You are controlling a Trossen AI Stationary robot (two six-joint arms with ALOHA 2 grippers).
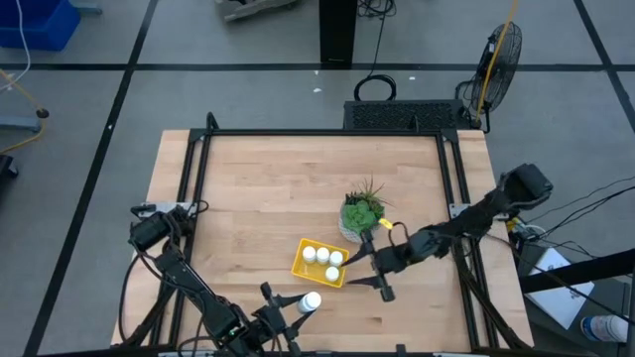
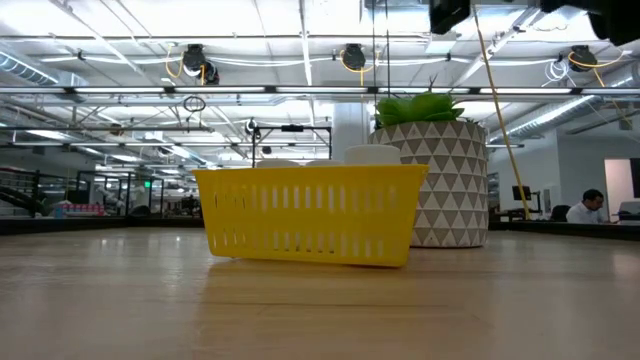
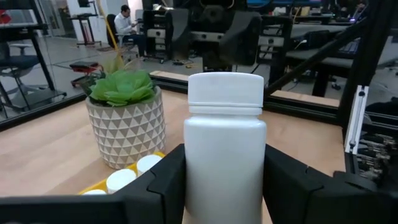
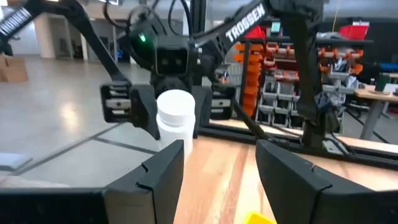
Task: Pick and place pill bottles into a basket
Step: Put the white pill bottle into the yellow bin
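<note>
Left wrist view shows the left claw (image 3: 225, 180) clamped on a white bottle (image 3: 224, 146), one dark finger on each side. The bottle stands up straight, lid on top, held above the table (image 1: 258, 188) at its near edge, a little way from the basket (image 1: 301, 264).

Past the bottle sits the yellow basket. Four bottles (image 1: 321, 259) are already in it, three of them near the side by the plant pot (image 3: 126, 127). So the free room is on the side closest to the left claw.

To do this step well, I think the claw should keep its squeeze and carry the bottle high enough to clear the basket wall. It should stop over the free part, not over the other bottles, then go low before it lets go, so the bottle does not bounce out.

Farther off, the right claw (image 1: 385, 291) hangs just beside the basket, holding nothing, its fingers apart. The left arm should stay clear of it.
</note>
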